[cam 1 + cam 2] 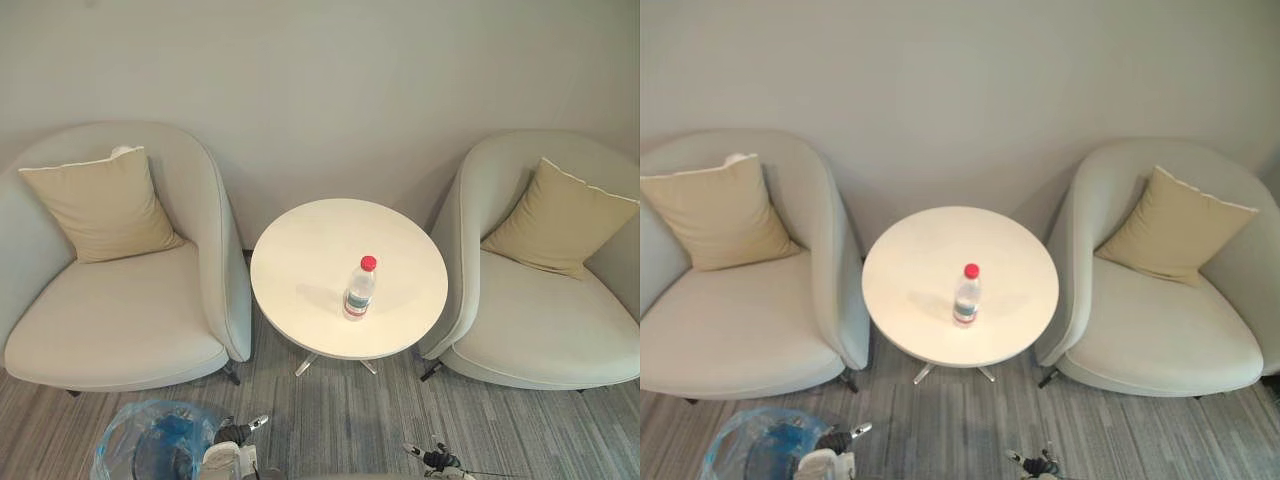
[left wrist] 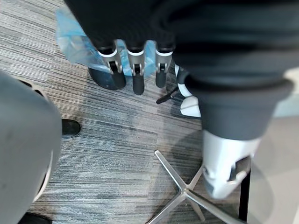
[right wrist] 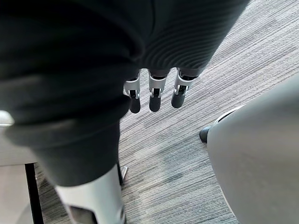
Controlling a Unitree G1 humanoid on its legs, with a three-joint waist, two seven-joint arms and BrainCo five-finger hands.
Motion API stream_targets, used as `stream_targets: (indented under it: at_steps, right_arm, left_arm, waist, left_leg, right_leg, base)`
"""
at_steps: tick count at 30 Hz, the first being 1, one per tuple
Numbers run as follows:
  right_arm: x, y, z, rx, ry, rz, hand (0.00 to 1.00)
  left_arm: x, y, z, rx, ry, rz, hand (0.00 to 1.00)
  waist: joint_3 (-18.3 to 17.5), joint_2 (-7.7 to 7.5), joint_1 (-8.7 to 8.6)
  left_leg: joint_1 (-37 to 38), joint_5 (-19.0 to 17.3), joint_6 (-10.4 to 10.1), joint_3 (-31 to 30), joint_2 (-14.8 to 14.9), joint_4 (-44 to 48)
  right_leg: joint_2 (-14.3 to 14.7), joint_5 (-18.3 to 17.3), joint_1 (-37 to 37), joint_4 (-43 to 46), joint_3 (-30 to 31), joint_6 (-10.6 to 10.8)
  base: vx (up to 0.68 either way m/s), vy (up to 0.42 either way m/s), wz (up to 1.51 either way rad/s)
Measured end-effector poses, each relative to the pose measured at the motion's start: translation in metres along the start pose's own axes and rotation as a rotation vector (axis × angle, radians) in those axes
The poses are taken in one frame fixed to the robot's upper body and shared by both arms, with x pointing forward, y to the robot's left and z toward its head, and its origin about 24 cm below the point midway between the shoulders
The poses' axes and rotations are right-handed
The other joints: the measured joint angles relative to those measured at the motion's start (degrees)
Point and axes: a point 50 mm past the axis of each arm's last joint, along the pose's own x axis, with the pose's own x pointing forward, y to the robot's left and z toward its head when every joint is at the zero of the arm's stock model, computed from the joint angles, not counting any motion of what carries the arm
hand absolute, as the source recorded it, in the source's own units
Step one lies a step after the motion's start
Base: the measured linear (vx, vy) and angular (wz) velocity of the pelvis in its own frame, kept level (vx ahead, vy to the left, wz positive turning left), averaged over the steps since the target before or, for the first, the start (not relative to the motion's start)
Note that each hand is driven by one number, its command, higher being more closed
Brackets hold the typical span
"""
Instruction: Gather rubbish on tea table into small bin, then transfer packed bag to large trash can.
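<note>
- Looking down from the head camera, I have the round white tea table [image 1: 300, 250] at 12 o'clock, set against the wall with pale armchairs [image 1: 120, 320] at its 9 and 3 o'clock.
- The one piece of rubbish I can make out is a clear plastic bottle [image 1: 359, 290] with a red cap. It stands upright on the table, just toward 5 o'clock of centre, which puts it on the side nearer me and should make for an easy reach.
- The small bin [image 1: 120, 425] stands on the carpet at the table's 7 o'clock, lined with a blue bag [image 2: 70, 32]. It is close by my left side, presumably so a short swing drops things in. Whether anything lies inside, I cannot tell through the crinkled plastic.
- My left hand [image 2: 138, 81] hangs near the bag's rim with fingers straight and relaxed, holding nothing.
- My right hand [image 3: 155, 98] hangs the same way, empty, above bare carpet beside the 3 o'clock armchair.
- I judge the task is at its start, as the bottle is not yet picked up.
</note>
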Motion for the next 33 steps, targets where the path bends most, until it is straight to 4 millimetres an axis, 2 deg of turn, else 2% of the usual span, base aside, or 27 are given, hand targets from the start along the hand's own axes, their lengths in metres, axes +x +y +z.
stream_targets:
  at_steps: [3,5,7,8,9,10,11,14,18,24,28,33]
  right_arm:
    - [0.001,0.001,0.014,-0.04,-0.059,0.012,0.0]
    - [0.001,0.001,0.035,-0.084,-0.149,0.022,0.0]
    - [-0.003,-0.003,0.071,-0.129,-0.298,0.021,0.0]
    - [-0.005,-0.005,0.079,-0.136,-0.334,0.019,0.0]
    - [-0.009,-0.008,0.097,-0.176,-0.415,0.008,0.0]
    - [-0.011,-0.009,0.103,-0.18,-0.441,0.007,0.0]
    - [-0.019,-0.01,0.124,-0.217,-0.537,0.0,0.0]
    - [-0.03,-0.007,0.145,-0.261,-0.648,-0.003,0.0]
    - [-0.041,0.0,0.161,-0.302,-0.743,0.008,0.0]
    - [-0.055,0.014,0.191,-0.372,-0.871,0.047,0.0]
    - [-0.064,0.034,0.21,-0.41,-0.946,0.106,0.0]
    - [-0.069,0.05,0.216,-0.435,-0.976,0.154,0.0]
  left_arm:
    - [0.0,0.0,-0.001,0.041,0.001,-0.008,0.0]
    - [0.0,0.002,-0.001,0.067,0.0,-0.006,0.0]
    - [0.0,0.008,-0.008,0.109,0.016,0.001,0.0]
    - [-0.001,0.008,-0.009,0.104,0.019,0.0,0.0]
    - [-0.001,0.009,-0.009,0.12,0.016,-0.001,0.0]
    - [-0.001,0.009,-0.009,0.132,0.015,-0.004,0.0]
    - [0.0,0.009,-0.008,0.16,0.01,-0.012,0.0]
    - [0.0,0.01,-0.006,0.195,-0.001,-0.027,0.0]
    - [0.0,0.009,-0.003,0.231,-0.017,-0.044,0.0]
    - [0.0,0.005,0.004,0.271,-0.054,-0.068,0.0]
    - [0.0,0.002,0.008,0.272,-0.074,-0.075,0.0]
    - [0.0,0.001,0.012,0.272,-0.089,-0.075,0.0]
  waist:
    - [-0.4,0.71,0.0]
    - [-0.4,0.79,0.01]
    - [-0.4,0.81,0.08]
    - [-0.4,0.81,0.06]
    - [-0.4,0.76,0.09]
    - [-0.4,0.74,0.12]
    - [-0.4,0.64,0.13]
    - [-0.2,0.24,0.02]
    - [-0.1,0.16,0.09]
    - [1.0,0.9,0.44]
    - [2.0,2.0,0.81]
    - [3.1,2.49,1.07]
  left_leg:
    - [0.1,1.2,-0.1,-1.6,-0.2,-2.1]
    - [0.0,1.9,-0.2,-2.7,-0.2,-3.0]
    - [-0.1,1.9,-0.2,-4.2,-0.2,-3.2]
    - [-0.1,1.9,-0.2,-4.7,-0.3,-3.3]
    - [-0.2,1.9,-0.2,-5.0,-0.4,-3.5]
    - [-0.4,1.9,-0.2,-5.2,-0.4,-3.5]
    - [-1.0,2.0,0.0,-6.0,-0.6,-3.5]
    - [-1.6,2.0,0.0,-7.9,-0.8,-3.4]
    - [-2.1,2.0,0.0,-10.1,-1.0,-3.3]
    - [-3.6,2.0,0.1,-14.1,-1.2,-3.0]
    - [-4.3,2.1,0.2,-15.6,-1.3,-2.9]
    - [-5.3,2.1,0.2,-18.0,-1.6,-2.8]
  right_leg:
    - [0.4,0.3,-0.1,-0.8,-0.1,-0.1]
    - [0.7,0.6,-0.4,-1.3,-0.1,-0.4]
    - [1.0,1.2,-0.5,-2.0,0.4,-0.4]
    - [1.0,1.3,-0.5,-2.1,0.5,-0.4]
    - [1.0,1.5,-0.8,-2.3,0.8,-0.3]
    - [1.1,1.7,-0.9,-2.5,0.9,-0.3]
    - [1.2,2.4,-1.2,-3.6,1.3,-0.4]
    - [1.3,3.4,-1.1,-5.1,1.7,-0.4]
    - [1.4,3.8,-1.0,-5.9,1.5,-0.6]
    - [1.5,3.8,-1.1,-6.2,-0.4,-0.6]
    - [1.6,3.9,-0.7,-6.9,-1.5,-0.8]
    - [1.6,3.9,0.0,-7.6,-2.8,-0.8]
  base:
    - [0.0,-0.027,0.06]
    - [0.0,-0.014,0.04]
    - [-0.01,-0.018,-0.07]
    - [-0.01,-0.005,-0.13]
    - [-0.01,0.003,-0.08]
    - [-0.02,0.019,-0.12]
    - [-0.02,0.024,-0.09]
    - [-0.01,0.012,-0.05]
    - [0.0,-0.009,0.03]
    - [-0.01,-0.021,0.16]
    - [0.01,-0.019,0.15]
    - [0.03,-0.012,0.2]
